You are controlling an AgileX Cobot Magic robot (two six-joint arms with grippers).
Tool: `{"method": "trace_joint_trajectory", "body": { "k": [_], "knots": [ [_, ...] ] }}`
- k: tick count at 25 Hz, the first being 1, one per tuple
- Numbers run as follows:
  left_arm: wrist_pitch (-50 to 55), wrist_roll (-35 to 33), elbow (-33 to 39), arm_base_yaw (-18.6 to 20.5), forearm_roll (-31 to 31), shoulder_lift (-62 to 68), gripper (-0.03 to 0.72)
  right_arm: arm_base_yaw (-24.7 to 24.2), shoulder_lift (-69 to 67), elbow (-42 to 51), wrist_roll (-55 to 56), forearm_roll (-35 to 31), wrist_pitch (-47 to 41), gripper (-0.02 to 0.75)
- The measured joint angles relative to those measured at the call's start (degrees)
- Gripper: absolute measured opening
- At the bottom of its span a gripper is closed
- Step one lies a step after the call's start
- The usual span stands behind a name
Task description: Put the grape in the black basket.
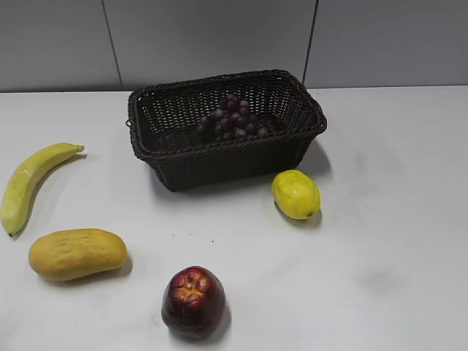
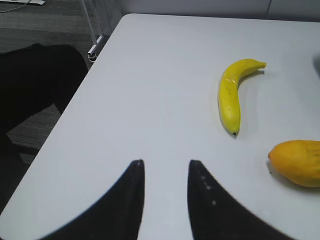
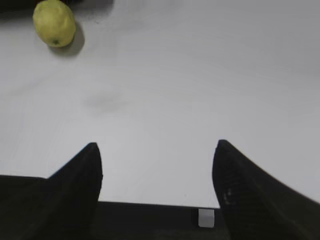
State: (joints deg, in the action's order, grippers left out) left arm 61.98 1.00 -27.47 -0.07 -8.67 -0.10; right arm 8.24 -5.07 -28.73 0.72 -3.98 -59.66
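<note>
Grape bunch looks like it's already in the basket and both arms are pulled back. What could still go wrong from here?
The grape lies inside the black basket, so little remains at risk.
1. The right end effector hangs open high over the table edge; a careless move forward and down could knock the lemon.
2. The left end effector sits near the table's left edge, and a sweep right might roll the banana or the mango.

Banana (image 1: 33, 184) at left edge, mango (image 1: 77, 254) lower left, apple (image 1: 193, 302) bottom center, lemon (image 1: 296, 194) center right, all apart on white table (image 1: 395, 219).
</note>
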Motion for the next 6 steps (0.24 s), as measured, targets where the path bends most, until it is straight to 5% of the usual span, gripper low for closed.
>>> {"method": "trace_joint_trajectory", "body": {
  "k": [6],
  "knots": [
    [0.0,0.0,0.0,0.0,0.0,0.0,0.236,0.0,5.2,0.1,0.0,0.0,0.0,0.519]
  ]
}}
